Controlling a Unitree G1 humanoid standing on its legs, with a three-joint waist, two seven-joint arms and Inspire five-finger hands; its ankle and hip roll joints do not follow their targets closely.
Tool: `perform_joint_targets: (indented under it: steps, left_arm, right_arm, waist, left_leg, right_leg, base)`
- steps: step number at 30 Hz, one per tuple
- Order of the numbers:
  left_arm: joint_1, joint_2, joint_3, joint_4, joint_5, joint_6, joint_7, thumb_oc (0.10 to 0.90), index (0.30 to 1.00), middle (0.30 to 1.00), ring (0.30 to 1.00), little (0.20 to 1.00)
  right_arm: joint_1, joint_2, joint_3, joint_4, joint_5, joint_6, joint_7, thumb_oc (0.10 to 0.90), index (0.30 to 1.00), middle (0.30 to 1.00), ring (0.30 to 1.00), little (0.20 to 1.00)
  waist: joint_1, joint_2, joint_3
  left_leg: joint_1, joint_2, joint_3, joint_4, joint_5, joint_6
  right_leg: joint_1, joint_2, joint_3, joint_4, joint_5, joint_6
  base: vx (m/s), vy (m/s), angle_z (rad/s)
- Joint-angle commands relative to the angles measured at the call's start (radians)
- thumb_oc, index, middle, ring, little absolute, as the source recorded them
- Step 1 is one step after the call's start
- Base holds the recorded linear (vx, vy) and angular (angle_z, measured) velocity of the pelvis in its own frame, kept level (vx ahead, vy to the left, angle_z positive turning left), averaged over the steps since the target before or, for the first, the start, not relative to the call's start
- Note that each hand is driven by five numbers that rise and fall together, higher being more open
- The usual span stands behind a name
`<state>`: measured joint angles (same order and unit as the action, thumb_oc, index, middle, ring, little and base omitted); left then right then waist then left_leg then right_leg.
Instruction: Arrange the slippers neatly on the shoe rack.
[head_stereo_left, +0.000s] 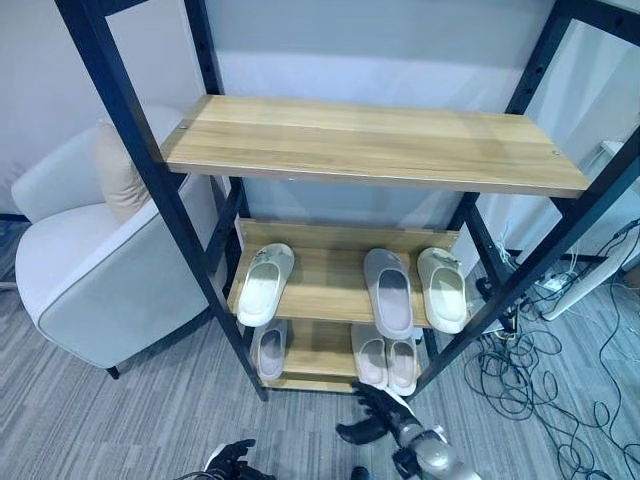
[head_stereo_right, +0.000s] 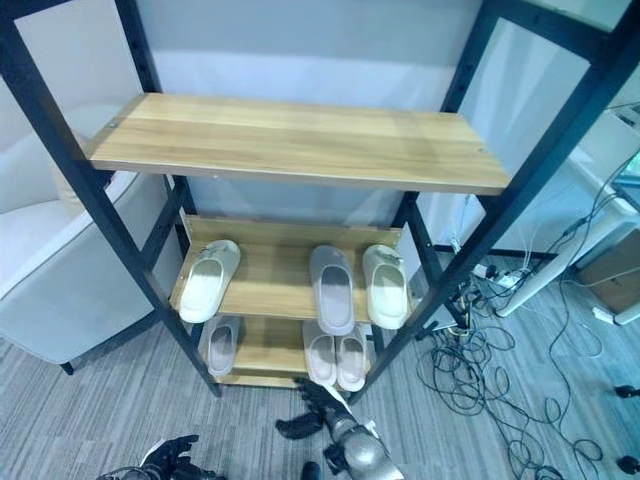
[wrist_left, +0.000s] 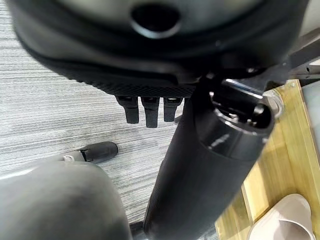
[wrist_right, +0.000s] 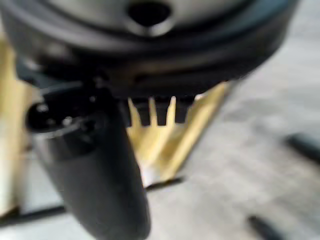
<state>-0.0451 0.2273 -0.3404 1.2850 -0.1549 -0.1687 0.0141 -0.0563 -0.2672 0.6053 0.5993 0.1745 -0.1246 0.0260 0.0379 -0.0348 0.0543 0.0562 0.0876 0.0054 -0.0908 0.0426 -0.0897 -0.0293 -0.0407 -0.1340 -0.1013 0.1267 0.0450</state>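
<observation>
The shoe rack (head_stereo_left: 140, 150) has a black frame and wooden shelves. Its top shelf (head_stereo_left: 380, 145) is bare. The middle shelf carries a white slipper (head_stereo_left: 265, 283) at the left, and a grey slipper (head_stereo_left: 388, 292) beside a cream slipper (head_stereo_left: 442, 288) at the right. A grey slipper (head_stereo_left: 270, 350) and a pale pair (head_stereo_left: 386, 361) lie on the bottom shelf. My right hand (head_stereo_left: 375, 415) hovers low in front of that pair, open and holding nothing. My left hand (head_stereo_left: 232, 460) hangs near the floor left of it, relaxed and open, with a slipper (wrist_left: 282, 222) showing past it in the left wrist view.
A light grey armchair (head_stereo_left: 90, 270) with a beige cushion stands right against the rack's left side. Tangled cables (head_stereo_left: 530, 370) and a power strip cover the floor to the right of the rack. Grey carpet (head_stereo_left: 150, 420) stretches in front.
</observation>
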Motion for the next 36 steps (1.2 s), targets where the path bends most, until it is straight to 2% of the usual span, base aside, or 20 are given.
perform_joint_targets:
  steps: [1,6,8,11,12,23,29,32,33,36]
  left_arm:
    - [-0.041,-0.064,-0.027,0.038,0.012,-0.041,0.022,0.8,0.9,0.9,0.9,0.9]
    - [-0.027,-0.075,-0.022,0.041,0.012,-0.041,0.024,0.8,0.9,0.9,0.9,0.9]
    - [-0.017,-0.081,-0.016,0.044,0.015,-0.043,0.023,0.8,0.9,0.9,0.9,0.9]
    - [-0.011,-0.083,-0.013,0.04,0.018,-0.044,0.023,0.8,0.9,0.9,0.9,0.9]
    - [-0.006,-0.086,-0.009,0.043,0.02,-0.044,0.023,0.8,0.9,0.9,0.9,0.9]
    - [0.023,-0.099,-0.004,0.046,0.033,-0.043,0.017,0.8,0.9,0.9,0.9,0.9]
    - [0.043,-0.106,-0.007,0.034,0.047,-0.043,0.019,0.8,0.9,0.9,0.9,0.9]
    - [0.053,-0.106,-0.01,0.029,0.062,-0.043,0.019,0.8,0.9,0.9,0.9,0.9]
    - [0.052,-0.106,-0.01,0.029,0.062,-0.043,0.019,0.8,0.9,0.9,0.9,0.9]
    - [0.059,-0.105,-0.018,0.026,0.075,-0.045,0.01,0.8,0.9,0.9,0.9,0.9]
  right_arm:
    - [-0.083,-0.027,-0.016,-0.108,0.015,-0.101,0.03,0.8,0.9,0.9,0.9,0.9]
    - [-0.08,-0.066,-0.029,-0.262,-0.006,-0.119,0.023,0.8,0.9,0.9,0.9,0.9]
    - [-0.071,-0.104,-0.066,-0.363,-0.042,-0.138,0.003,0.8,0.9,0.9,0.9,0.9]
    - [-0.063,-0.126,-0.092,-0.418,-0.063,-0.144,-0.006,0.8,0.9,0.9,0.9,0.9]
    - [-0.052,-0.146,-0.131,-0.477,-0.075,-0.155,-0.024,0.8,0.9,0.9,0.9,0.9]
    - [-0.053,-0.176,-0.269,-0.628,-0.1,-0.195,-0.11,0.8,0.9,0.9,0.9,0.9]
    - [-0.113,-0.204,-0.313,-0.644,-0.256,-0.196,-0.207,0.8,0.9,0.9,0.9,0.9]
    - [-0.175,-0.262,-0.338,-0.628,-0.388,-0.179,-0.273,0.8,0.9,0.9,0.9,0.9]
    - [-0.176,-0.262,-0.337,-0.627,-0.389,-0.179,-0.274,0.8,0.9,0.9,0.9,0.9]
    - [-0.244,-0.337,-0.344,-0.579,-0.487,-0.153,-0.315,0.8,0.9,0.9,0.9,0.9]
  waist:
    - [-0.002,-0.014,0.011]
    - [-0.005,-0.011,0.006]
    - [-0.009,-0.008,0.0]
    - [-0.011,-0.006,-0.003]
    - [-0.015,-0.004,-0.006]
    - [-0.017,0.005,-0.013]
    - [-0.008,0.009,-0.014]
    - [0.002,0.008,-0.015]
    - [0.001,0.009,-0.014]
    - [0.012,0.007,-0.015]
  left_leg:
    - [-0.043,-0.048,-0.017,0.004,-0.04,0.028]
    - [-0.03,-0.047,-0.017,0.004,-0.048,0.03]
    - [-0.023,-0.048,-0.016,0.004,-0.054,0.032]
    - [-0.018,-0.049,-0.016,0.004,-0.057,0.034]
    - [-0.014,-0.05,-0.016,0.004,-0.06,0.036]
    - [-0.008,-0.054,-0.01,0.004,-0.066,0.043]
    - [-0.008,-0.055,-0.01,0.004,-0.068,0.045]
    - [-0.01,-0.056,-0.015,0.004,-0.069,0.046]
    - [-0.01,-0.056,-0.015,0.004,-0.069,0.046]
    - [-0.011,-0.056,-0.019,0.004,-0.069,0.045]
  right_leg:
    - [0.045,-0.049,-0.005,0.014,-0.121,0.077]
    - [0.055,-0.049,-0.003,0.014,-0.126,0.077]
    - [0.062,-0.05,-0.004,0.014,-0.128,0.078]
    - [0.067,-0.051,-0.004,0.014,-0.129,0.078]
    - [0.071,-0.053,-0.001,0.014,-0.129,0.079]
    - [0.072,-0.058,0.003,0.014,-0.126,0.082]
    - [0.072,-0.058,0.004,0.014,-0.128,0.082]
    - [0.073,-0.059,0.0,0.014,-0.13,0.084]
    - [0.073,-0.059,0.0,0.014,-0.13,0.084]
    - [0.075,-0.059,-0.007,0.014,-0.131,0.085]
  base:
    - [0.0,0.0,0.0]
    - [0.01,0.007,0.0]
    - [0.04,0.032,0.0]
    - [0.01,0.012,-0.01]
    - [0.04,0.037,-0.02]
    - [0.0,0.003,0.0]
    - [0.0,0.0,0.0]
    - [0.0,0.0,0.0]
    - [0.0,0.0,0.0]
    - [0.0,0.0,0.0]
